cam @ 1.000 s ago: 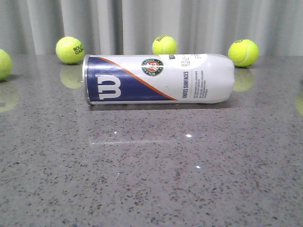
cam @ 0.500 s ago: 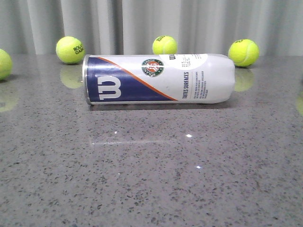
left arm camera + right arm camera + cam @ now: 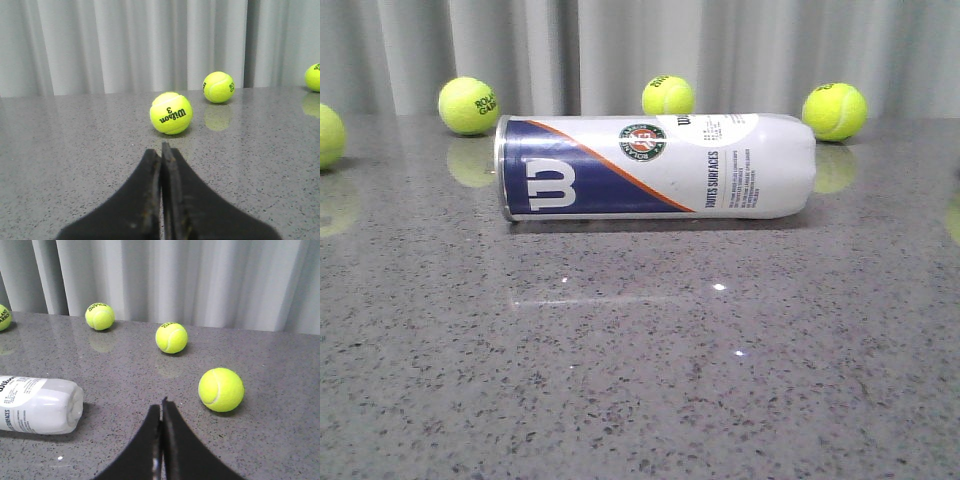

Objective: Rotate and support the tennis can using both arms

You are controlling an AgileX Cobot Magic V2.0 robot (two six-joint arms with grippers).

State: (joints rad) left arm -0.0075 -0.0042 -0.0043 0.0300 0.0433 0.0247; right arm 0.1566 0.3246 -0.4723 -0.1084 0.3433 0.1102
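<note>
Can: long clear-plastic tennis can (image 3: 655, 166) lying on its side on the speckled grey stone table (image 3: 640, 380), silver rim end toward the left
Label: navy half with white "W", orange diagonal stripe, round Roland Garros badge up top, white half with small print
Left gripper (image 3: 161, 146): black wedge fingers pressed together, holding nothing
Right gripper (image 3: 162, 402): same, fingers pressed together, the can's white end (image 3: 40, 405) just off to one side
Extras: yellow-green tennis balls (image 3: 468, 105) sitting behind the can

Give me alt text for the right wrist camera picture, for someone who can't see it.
The right gripper, its black fingers pressed shut on nothing, points over a grey speckled table. The white end of the tennis can lies on its side nearby, untouched. Several yellow-green tennis balls sit scattered ahead before a pale curtain.
</note>
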